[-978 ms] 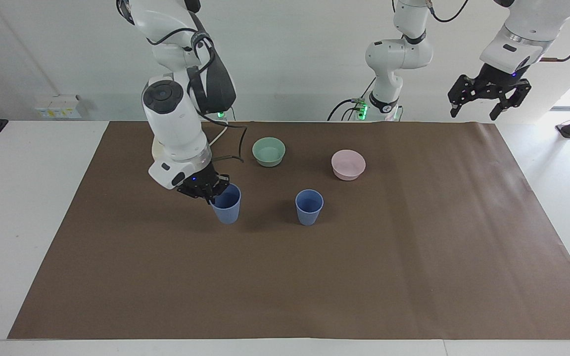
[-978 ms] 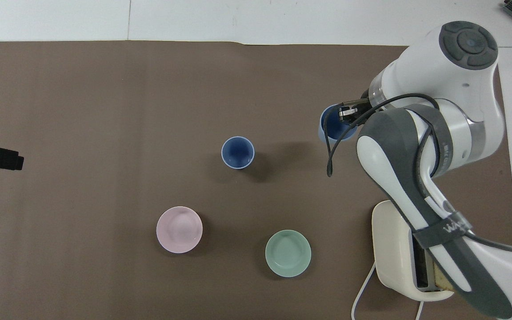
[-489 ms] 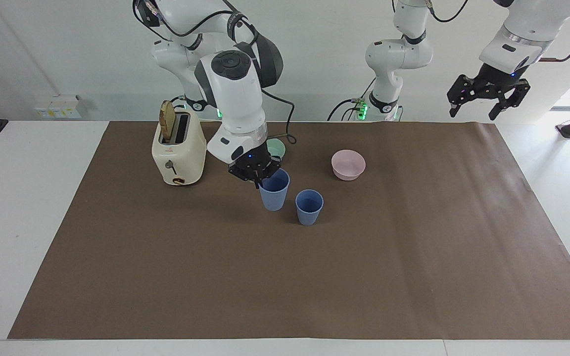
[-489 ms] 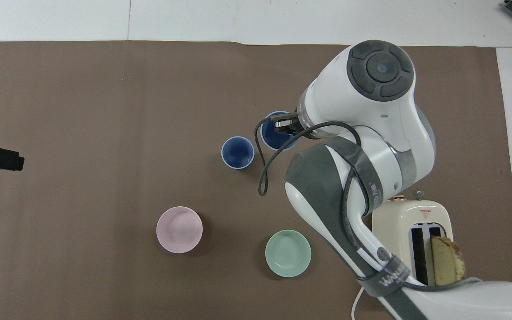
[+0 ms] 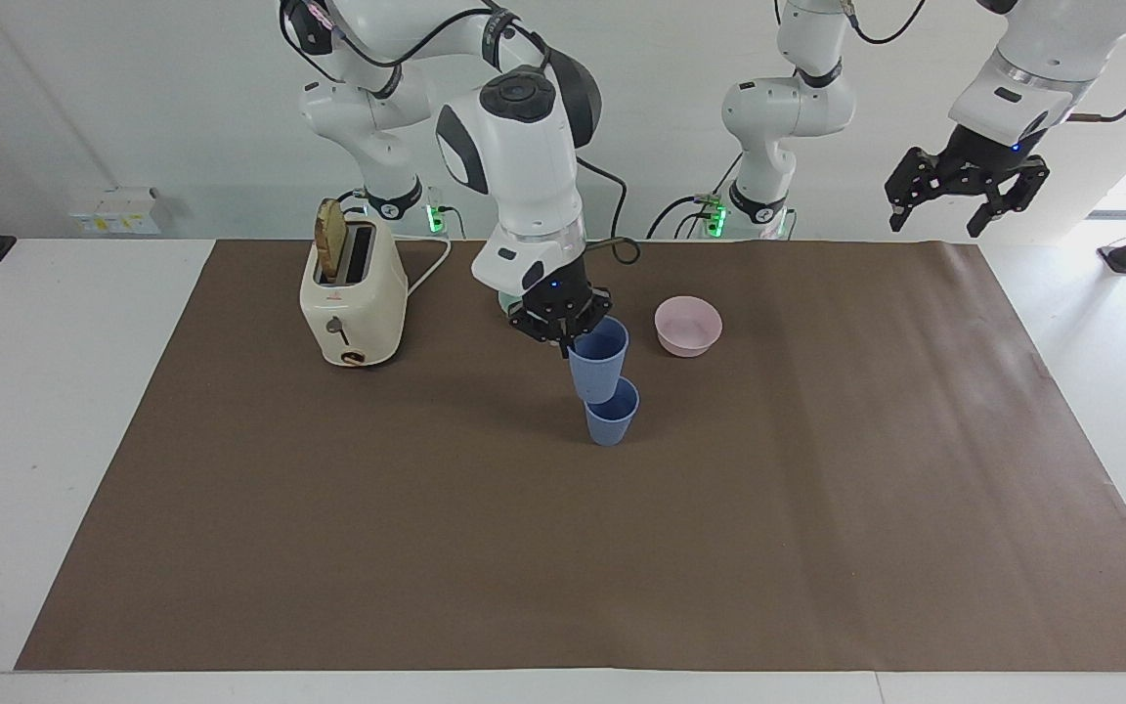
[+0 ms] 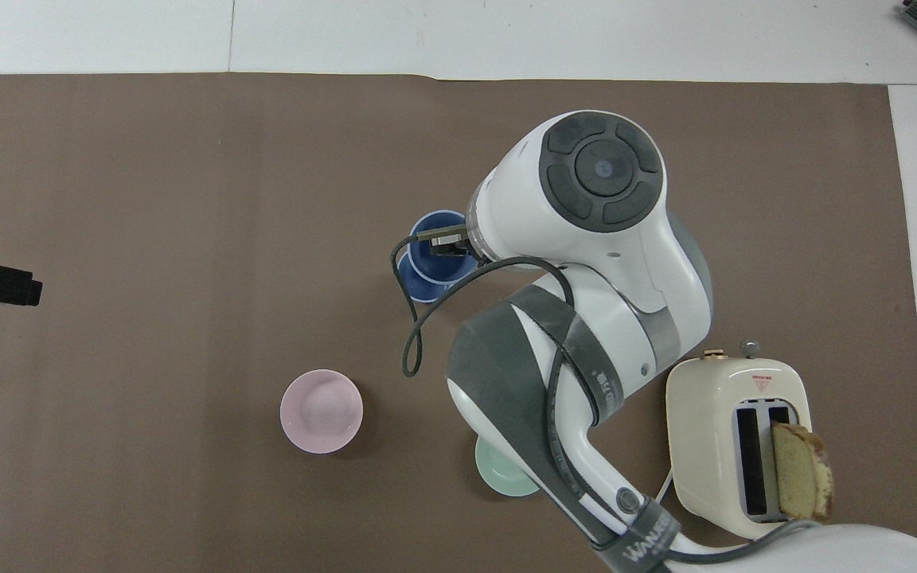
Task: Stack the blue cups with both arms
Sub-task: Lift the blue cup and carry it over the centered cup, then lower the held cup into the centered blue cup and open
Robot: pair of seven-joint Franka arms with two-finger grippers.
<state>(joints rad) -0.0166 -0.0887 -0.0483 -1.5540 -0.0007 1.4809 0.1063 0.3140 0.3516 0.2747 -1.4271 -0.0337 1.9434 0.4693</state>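
blue cups [image 5: 598, 366]: matt plastic | pink bowl [image 5: 687, 326]: smooth, faint sheen | toaster [image 5: 352, 298]: glossy cream shell | tabletop [image 5: 55, 440]: smooth white | cover [image 5: 817, 508]: matt brown paper, creased

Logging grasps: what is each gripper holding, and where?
Right gripper holds one blue cup by its rim, over the other cup. Left gripper holds nothing.

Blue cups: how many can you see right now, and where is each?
2. One blue cup stands on the brown mat, near the pink bowl. The other blue cup is held by the right end effector directly over the standing one, not yet nested.
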